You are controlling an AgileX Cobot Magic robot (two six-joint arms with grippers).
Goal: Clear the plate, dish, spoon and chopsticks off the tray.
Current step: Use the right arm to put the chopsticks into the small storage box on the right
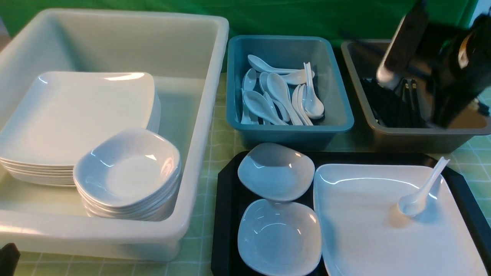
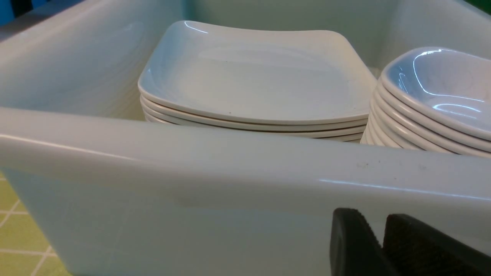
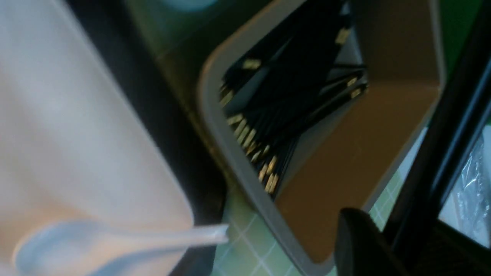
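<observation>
In the front view, only a dark tip of the left arm [image 1: 8, 258] showed, at 8 o'clock, beside the white tub [image 1: 126, 234]. Its jaws stood slightly parted with nothing between them, facing the tub's outer wall. Inside were stacked plates [image 1: 76, 115] and, overlapping them at 4 o'clock, stacked dishes [image 1: 128, 168]. The teal bin [image 1: 291, 130] of spoons stood near 12 o'clock.

On the worktop [image 1: 191, 237], the tray [image 1: 228, 214] lay at 5 o'clock, with two small dishes [image 1: 279, 234] on its 9 o'clock side and the plate [image 1: 368, 222] on its 3 o'clock side. The spoon [image 1: 418, 195] rested on the plate, handle toward 1 o'clock.

The right arm [image 1: 456, 73] reached in from 2 o'clock above the brown bin [image 1: 433, 132], blurred, its jaws closed on the chopsticks [image 3: 441, 153], raised clear of those in the bin. A pale label [image 1: 463, 51] on it was illegible.
</observation>
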